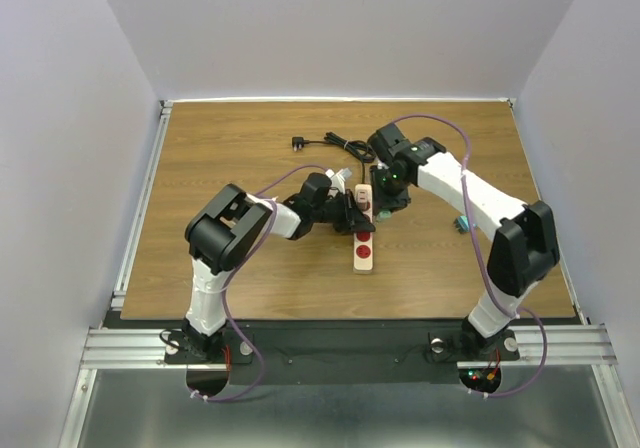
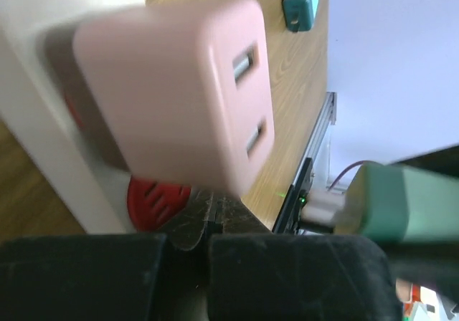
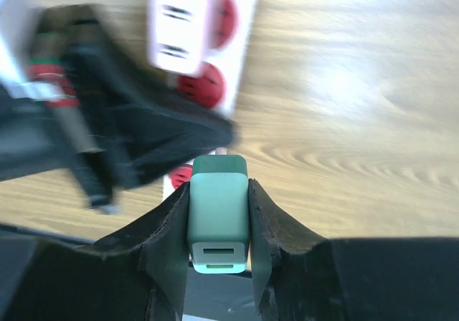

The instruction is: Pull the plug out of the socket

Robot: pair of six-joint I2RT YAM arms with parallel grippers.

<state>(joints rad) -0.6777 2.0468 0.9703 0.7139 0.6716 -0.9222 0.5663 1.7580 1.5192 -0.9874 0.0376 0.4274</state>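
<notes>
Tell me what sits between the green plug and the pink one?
The left hand, black and blurred, and a red outlet, seen from the right wrist.

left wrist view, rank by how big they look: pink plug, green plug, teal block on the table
1. pink plug, largest, though nearest the camera
2. green plug, cut off by the edge
3. teal block, smallest, but farthest away
</notes>
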